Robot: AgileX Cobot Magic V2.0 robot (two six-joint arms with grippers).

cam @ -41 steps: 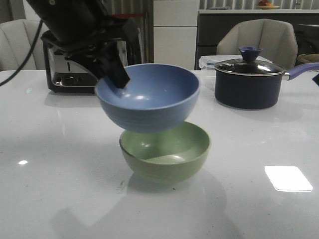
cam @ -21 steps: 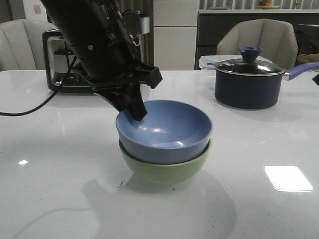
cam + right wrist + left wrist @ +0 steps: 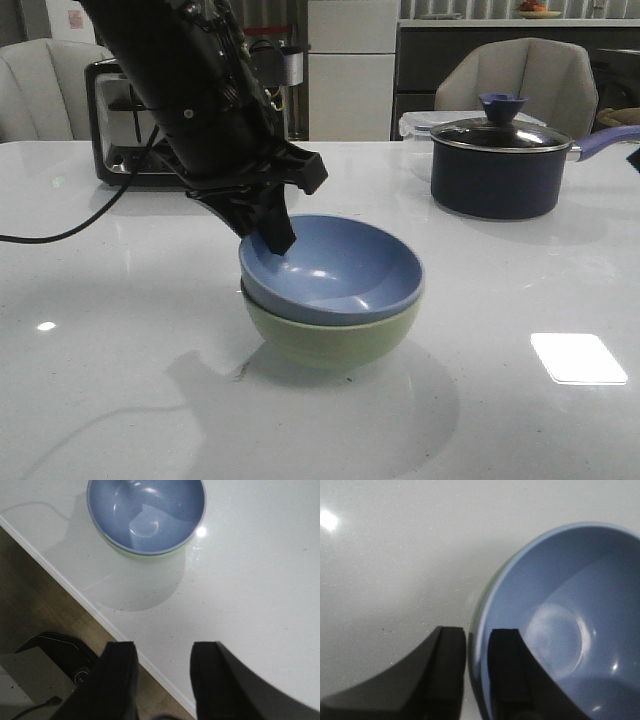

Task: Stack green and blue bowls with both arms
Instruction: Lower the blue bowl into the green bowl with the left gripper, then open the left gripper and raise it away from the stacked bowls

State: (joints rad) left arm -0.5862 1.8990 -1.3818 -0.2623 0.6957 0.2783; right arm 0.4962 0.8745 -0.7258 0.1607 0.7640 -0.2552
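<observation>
- Since the blue bowl (image 3: 335, 270) already sits nested in the green bowl (image 3: 330, 335) on the white table (image 3: 520, 300), the left gripper (image 3: 476, 645) — pinching the blue rim — should spread its fingers fully, then lift straight up.
- Right gripper (image 3: 161, 675): parted, grasping nothing, well apart from the stack.
- Count: two bowls, one lidded saucepan (image 3: 500, 165), one toaster (image 3: 125, 140).
</observation>
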